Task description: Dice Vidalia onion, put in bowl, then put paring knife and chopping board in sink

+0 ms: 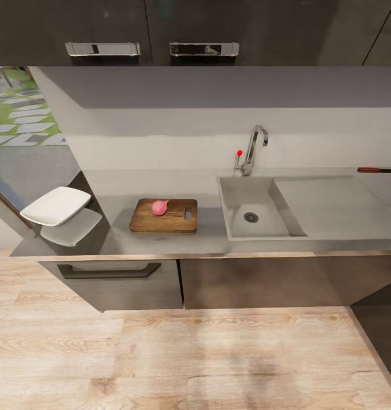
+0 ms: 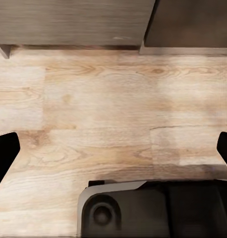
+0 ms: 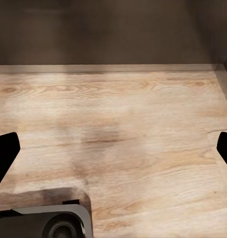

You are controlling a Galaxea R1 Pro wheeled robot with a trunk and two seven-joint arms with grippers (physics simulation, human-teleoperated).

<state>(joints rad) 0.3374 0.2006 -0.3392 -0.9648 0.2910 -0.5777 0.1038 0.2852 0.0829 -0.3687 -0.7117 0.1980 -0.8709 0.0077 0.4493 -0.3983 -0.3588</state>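
- The countertop [image 1: 161,242] is stretching across in front of me, carrying everything the job needs.
- The sink [image 1: 241,196] is sitting empty, since the onion is out already.
- The bowl [image 1: 56,205] is waiting at the counter's left end for the dice.
- The board [image 1: 164,215] is lying left of the sink.
- The knife [image 1: 377,169] is lying far right, well apart; fetching it looks next.
- The onion [image 1: 159,208] is resting whole on the board.
- My left gripper [image 2: 113,148] and right gripper [image 3: 113,153] are hanging spread wide and empty over the floor [image 1: 161,359].

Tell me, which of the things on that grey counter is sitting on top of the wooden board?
The Vidalia onion, the small pinkish bulb. It rests on the chopping board, whereas the white bowl sits at the countertop's left end and the paring knife lies far right.
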